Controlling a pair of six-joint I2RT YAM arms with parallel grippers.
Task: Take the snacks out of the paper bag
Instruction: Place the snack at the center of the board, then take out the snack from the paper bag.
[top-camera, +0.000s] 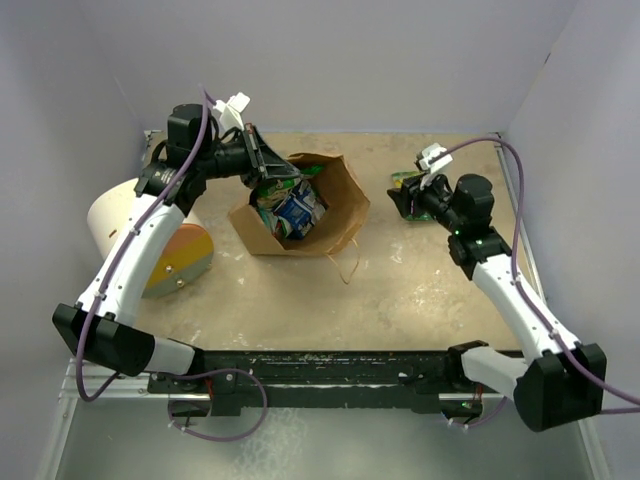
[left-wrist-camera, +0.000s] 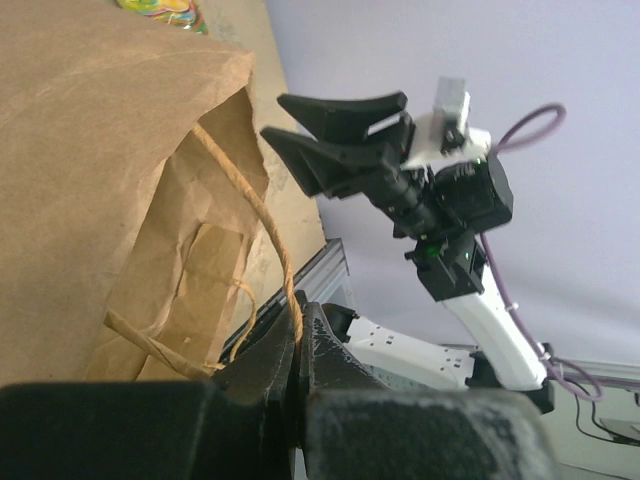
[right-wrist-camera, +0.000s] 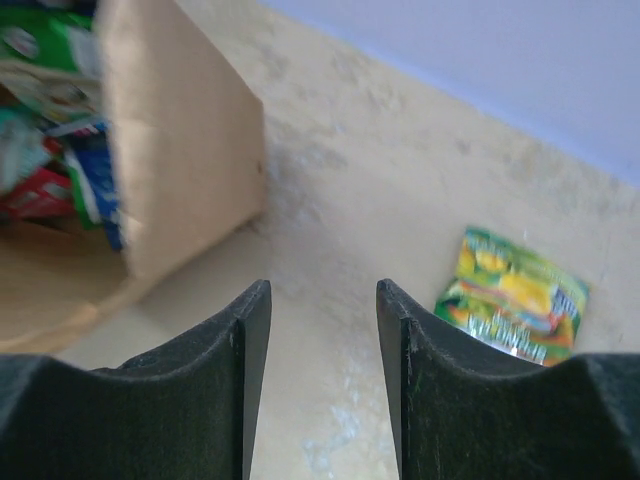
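Pinching the paper bag (top-camera: 343, 200) handle (left-wrist-camera: 262, 215), left tool (left-wrist-camera: 300, 345) is clamped tight on it at the rim. Right tool (right-wrist-camera: 322, 300) parted, empty. Bag with snacks (top-camera: 292, 208) sits left of it, green-yellow packet (right-wrist-camera: 512, 295) on desk (right-wrist-camera: 350, 180) just right.

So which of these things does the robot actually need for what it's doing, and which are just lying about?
Part of the job:
paper bag
snack packets inside it
green-yellow packet already lying outside the bag
left hand, shut on the bag's handle
right hand, open and empty

Just lying about:
white cylinder with an orange-yellow end
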